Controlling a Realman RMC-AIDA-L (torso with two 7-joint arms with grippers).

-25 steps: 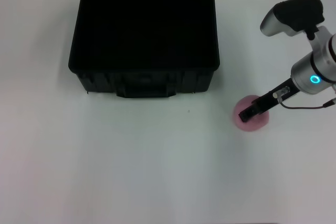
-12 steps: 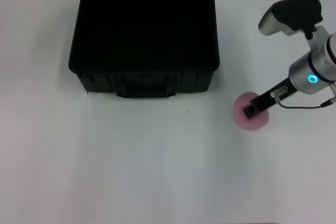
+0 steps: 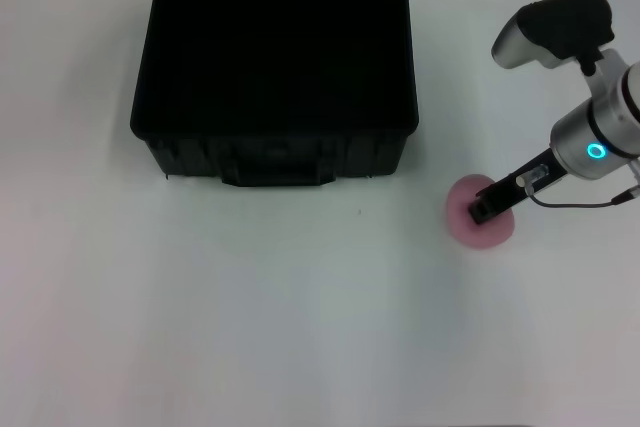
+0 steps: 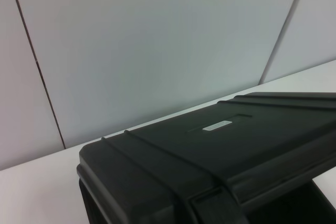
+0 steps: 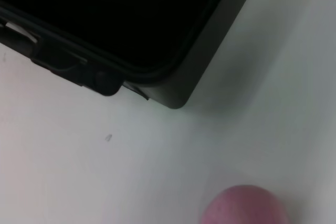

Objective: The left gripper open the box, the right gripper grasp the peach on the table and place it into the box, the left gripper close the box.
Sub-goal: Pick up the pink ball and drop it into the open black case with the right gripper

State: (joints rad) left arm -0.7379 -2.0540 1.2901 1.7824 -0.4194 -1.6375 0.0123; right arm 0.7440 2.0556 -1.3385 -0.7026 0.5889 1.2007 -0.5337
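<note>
A: The peach [image 3: 480, 224] lies on the white table [image 3: 300, 327], in front of the box [image 3: 275, 77] and off toward the robot's right, well apart from it. The right gripper [image 3: 480, 212] sits directly over the fruit, its black tip laid across the top of the pink surface.

B: Grip status?

A: Cannot be determined. The head view shows the black tip against the peach, but not whether the fingers are spread around it or pressed onto it. The right wrist view shows only part of the peach [image 5: 245, 204] and a corner of the box [image 5: 173, 93]; no fingers appear there.

B: Reason for this arrangement?

A: The box stands with its lid up, so the dark interior is exposed and ready to receive the fruit. Opening appears complete. The peach is on the right arm's side, which suits that arm for the pick. Judged step: seating the grip before a lift.

B: Left gripper?

A: Not visible in any view. The left wrist view looks along the raised lid [image 4: 226, 145] with its small white label [image 4: 218, 125], so that arm is probably near the back of the box.

B: Obstructions?

A: Bare table lies between peach and box. The front wall and rim [image 3: 400, 152] must be cleared, so the carry requires height. A round fruit may roll if nudged off-centre.
</note>
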